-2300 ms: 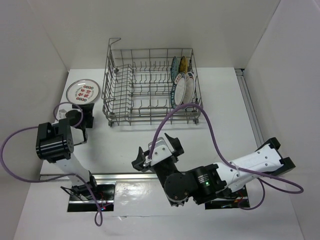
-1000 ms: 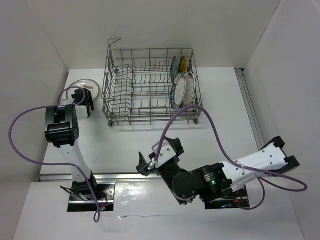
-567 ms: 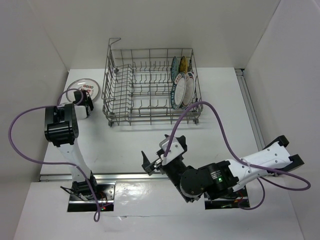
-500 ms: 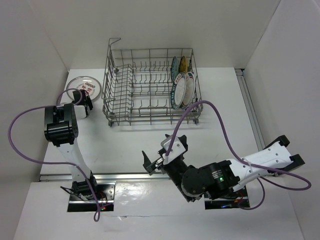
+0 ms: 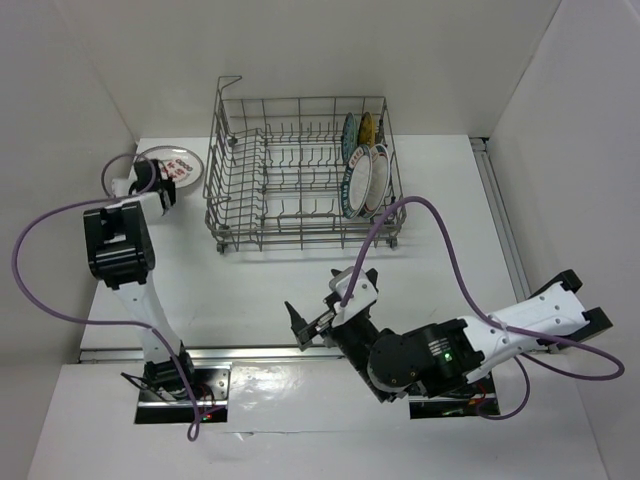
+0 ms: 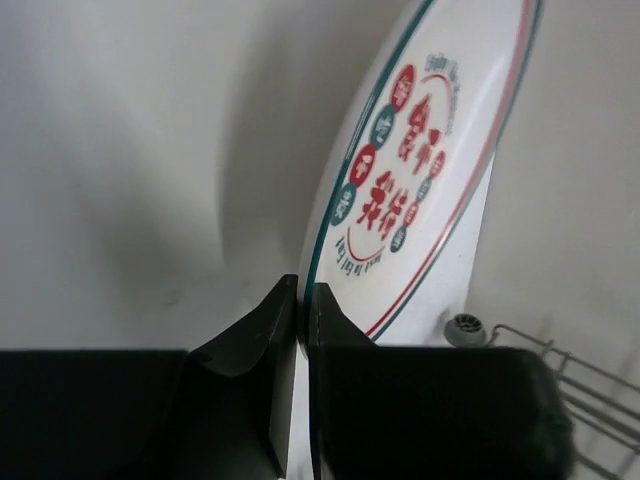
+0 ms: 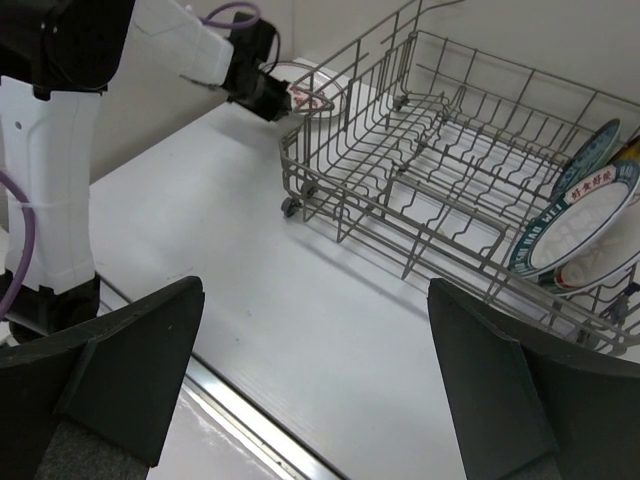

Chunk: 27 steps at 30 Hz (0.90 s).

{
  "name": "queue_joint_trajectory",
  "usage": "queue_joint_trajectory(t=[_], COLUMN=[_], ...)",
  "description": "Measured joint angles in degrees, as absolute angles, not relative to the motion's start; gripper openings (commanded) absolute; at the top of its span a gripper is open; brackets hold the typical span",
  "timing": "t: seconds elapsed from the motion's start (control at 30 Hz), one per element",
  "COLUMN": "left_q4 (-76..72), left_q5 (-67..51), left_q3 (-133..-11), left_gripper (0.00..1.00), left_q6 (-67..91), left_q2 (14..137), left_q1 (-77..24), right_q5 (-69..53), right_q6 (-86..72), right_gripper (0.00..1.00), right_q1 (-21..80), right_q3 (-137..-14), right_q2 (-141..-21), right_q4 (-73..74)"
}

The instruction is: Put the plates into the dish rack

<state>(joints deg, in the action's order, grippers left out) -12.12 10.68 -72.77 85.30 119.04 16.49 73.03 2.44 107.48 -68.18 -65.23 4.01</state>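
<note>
A white plate [image 5: 172, 160] with a green rim and red marks lies left of the dish rack [image 5: 300, 100]. My left gripper [image 5: 162, 186] is shut on its near rim. The left wrist view shows the rim pinched between the black fingers [image 6: 285, 310], and the plate [image 6: 420, 170] stretches away from them. Several plates stand in the rack's right end: a teal one [image 5: 349, 130], a yellow-brown one [image 5: 366, 127] and two white ones [image 5: 357, 185]. My right gripper [image 5: 310, 325] hangs open over the table's near middle, holding nothing. The right wrist view shows the rack [image 7: 340, 190] beyond that gripper [image 7: 314, 290].
The rack's left and middle rows of tines [image 5: 270, 165] hold nothing. A caster and a wire corner of the rack [image 6: 462, 330] lie just right of the held plate. White walls close in the left, back and right. A metal strip [image 5: 200, 352] runs along the near edge.
My left gripper has shut on the plate's rim and moved a little toward the back with it. The right arm has drifted slightly toward the near edge and stayed open.
</note>
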Motion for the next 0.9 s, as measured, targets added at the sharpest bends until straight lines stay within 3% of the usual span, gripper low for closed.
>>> queue_joint_trajectory(t=[0.37, 0.63, 0.8, 0.9], left_q4=[13.8, 21.7, 20.1, 19.3], left_q5=[36.0, 50.9, 51.7, 42.4], left_q3=[-94.3, -97.8, -100.4, -97.6], left_gripper=[0.0, 0.0, 0.0, 0.0], left_q6=[53.1, 40.3, 33.3, 29.5], left_q2=[117.7, 102.4, 88.8, 77.3], left_q1=[3.1, 2.9, 4.1, 4.8], right_q5=[72.4, 74.1, 69.2, 59.8], right_q6=[0.1, 1.2, 2.8, 4.1], right_gripper=[1.0, 1.0, 1.0, 1.0], right_q1=[108.1, 107.7, 100.3, 89.4], right_q3=[-67.5, -65.5, -65.2, -65.4], right_q2=[-64.3, -62.3, -59.1, -56.8], right_q4=[4.4, 4.1, 3.8, 2.6])
